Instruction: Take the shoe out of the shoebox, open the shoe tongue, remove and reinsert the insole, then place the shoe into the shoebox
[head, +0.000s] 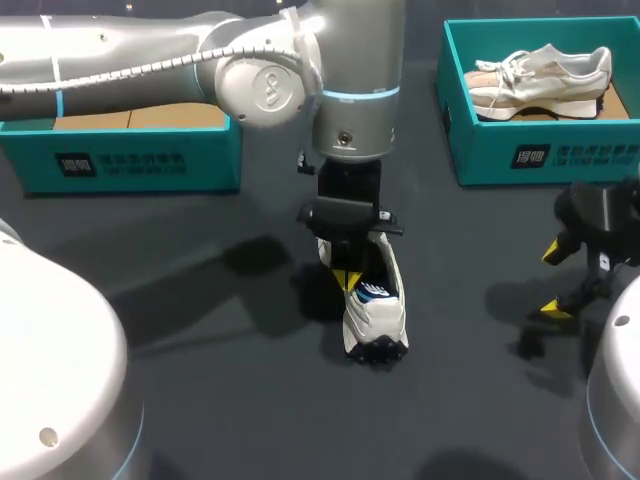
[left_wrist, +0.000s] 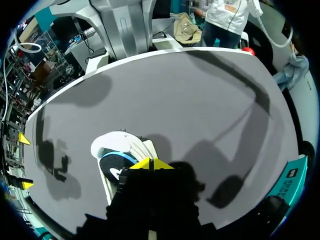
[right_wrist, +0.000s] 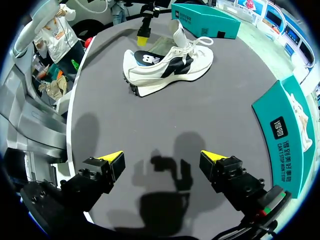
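Left gripper (left_wrist: 151, 164), fingers closed together, insole (right_wrist: 145, 56) just below it: lower and press it in; right gripper (right_wrist: 162, 159), wide open, could steady the shoe (head: 375, 310) ahead of it

The left arm (head: 260, 60), smooth silver-grey metal with bulbous round joint housings, carries thin cyan rings (head: 360, 95) at its joints and a pale cable (head: 150, 72) along its length. The left gripper (head: 347, 280) and right gripper (right_wrist: 161, 157) are boxy black units whose jaws end in bright yellow wedges.
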